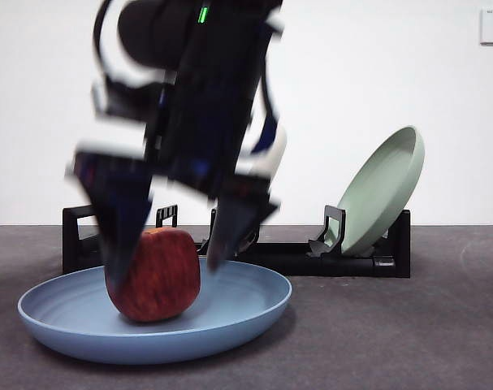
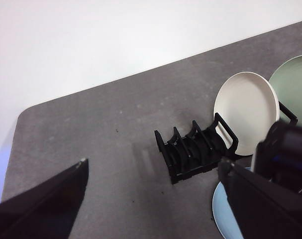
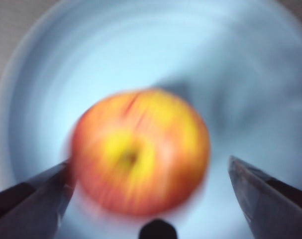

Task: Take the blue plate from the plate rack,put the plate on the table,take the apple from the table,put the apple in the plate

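Note:
The red apple (image 1: 155, 276) (image 3: 141, 152) sits in the blue plate (image 1: 246, 302) (image 3: 36, 79), which lies flat on the table (image 1: 408, 333) in front of the plate rack (image 1: 311, 260) (image 2: 190, 154). My right gripper (image 1: 166, 272) (image 3: 150, 167) hangs over the plate, open, its jaws on either side of the apple. One jaw is right at the apple's side and the other stands clear of it. The picture is blurred with motion. My left gripper (image 2: 153, 164) is open and holds nothing, high above the table off the rack's end. An edge of the blue plate (image 2: 221, 219) shows there.
A pale green plate (image 1: 384, 191) (image 2: 295, 84) leans in the rack at one end, and a cream-white plate (image 2: 245, 109) stands beside it. A white wall runs behind the table's far edge. The right arm (image 2: 285, 149) shows dark over the blue plate.

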`<state>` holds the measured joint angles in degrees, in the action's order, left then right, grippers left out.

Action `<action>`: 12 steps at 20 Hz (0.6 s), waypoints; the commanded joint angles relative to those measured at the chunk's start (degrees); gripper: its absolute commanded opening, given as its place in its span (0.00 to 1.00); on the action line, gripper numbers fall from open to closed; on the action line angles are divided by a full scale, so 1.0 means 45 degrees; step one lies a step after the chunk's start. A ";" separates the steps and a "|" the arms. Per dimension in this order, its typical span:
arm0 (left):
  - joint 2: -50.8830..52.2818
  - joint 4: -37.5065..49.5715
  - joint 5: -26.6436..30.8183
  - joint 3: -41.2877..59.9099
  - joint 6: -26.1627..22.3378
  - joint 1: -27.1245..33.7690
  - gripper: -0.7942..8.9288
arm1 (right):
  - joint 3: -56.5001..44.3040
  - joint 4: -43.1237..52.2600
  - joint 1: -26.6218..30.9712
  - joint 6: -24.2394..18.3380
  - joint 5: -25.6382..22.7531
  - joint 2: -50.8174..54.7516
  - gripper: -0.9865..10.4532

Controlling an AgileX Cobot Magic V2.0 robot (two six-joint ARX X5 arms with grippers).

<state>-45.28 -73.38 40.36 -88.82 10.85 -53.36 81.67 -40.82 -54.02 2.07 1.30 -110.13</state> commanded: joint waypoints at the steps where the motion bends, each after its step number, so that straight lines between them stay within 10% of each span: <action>1: -0.0379 0.0078 -0.0015 0.0039 0.0238 0.0024 0.53 | 0.0053 -0.0418 0.0146 -0.0049 -0.0053 0.1583 0.53; 12: -0.3536 0.2647 -0.2642 0.0039 -0.1885 0.0024 0.53 | 0.0053 -0.2973 0.2531 -0.0743 -0.0049 0.7776 0.52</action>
<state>-61.56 -62.04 28.73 -88.82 4.49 -53.36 81.97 -54.13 -42.70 -0.21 1.28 -74.83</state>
